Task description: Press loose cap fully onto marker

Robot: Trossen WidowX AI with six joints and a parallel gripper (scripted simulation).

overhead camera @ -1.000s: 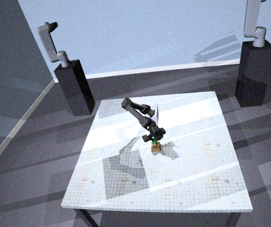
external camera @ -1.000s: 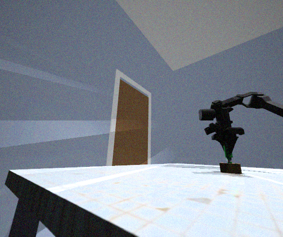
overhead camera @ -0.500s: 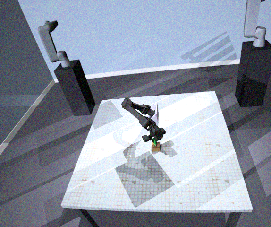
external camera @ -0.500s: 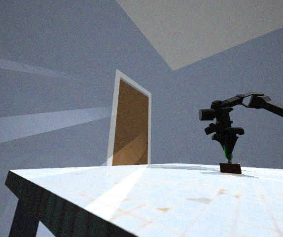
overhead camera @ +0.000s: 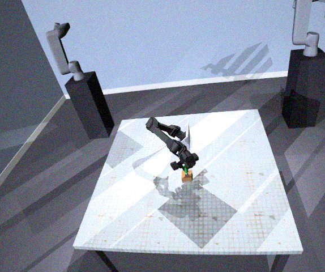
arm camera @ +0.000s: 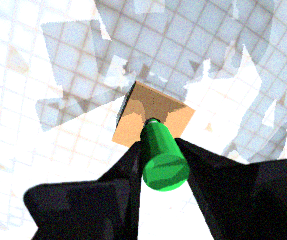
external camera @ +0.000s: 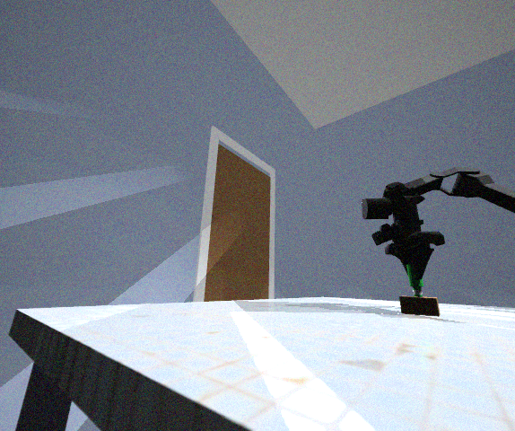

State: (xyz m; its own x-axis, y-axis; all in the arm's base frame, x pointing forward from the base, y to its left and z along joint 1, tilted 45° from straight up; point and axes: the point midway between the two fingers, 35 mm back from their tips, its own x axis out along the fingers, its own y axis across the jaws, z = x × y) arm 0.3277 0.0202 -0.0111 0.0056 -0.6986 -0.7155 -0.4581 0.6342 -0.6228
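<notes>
The green plastic marker cap point(arm camera: 164, 156), low centre of the wrist view, is gripped between the black jaws and sits over the marker in the tan wooden holder block point(arm camera: 153, 115) — pressing home and retreating seem left. Beyond, the arm point(external camera: 439, 195) reaches from frame right, wrist pointing straight down at the pale tiled desk point(external camera: 202, 352).

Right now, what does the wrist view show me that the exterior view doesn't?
Only the wrist view: the top face of the block, the round end of the green cap between both fingers, and the cap's lower end meeting the marker tip over the block's middle.

Only the exterior view: the side profile, with the cap hanging nearly upright above the block, a short pale stretch of marker showing between them, plus the arm, table edge and door.

Both: the gripper shut on the cap, directly over the block.
</notes>
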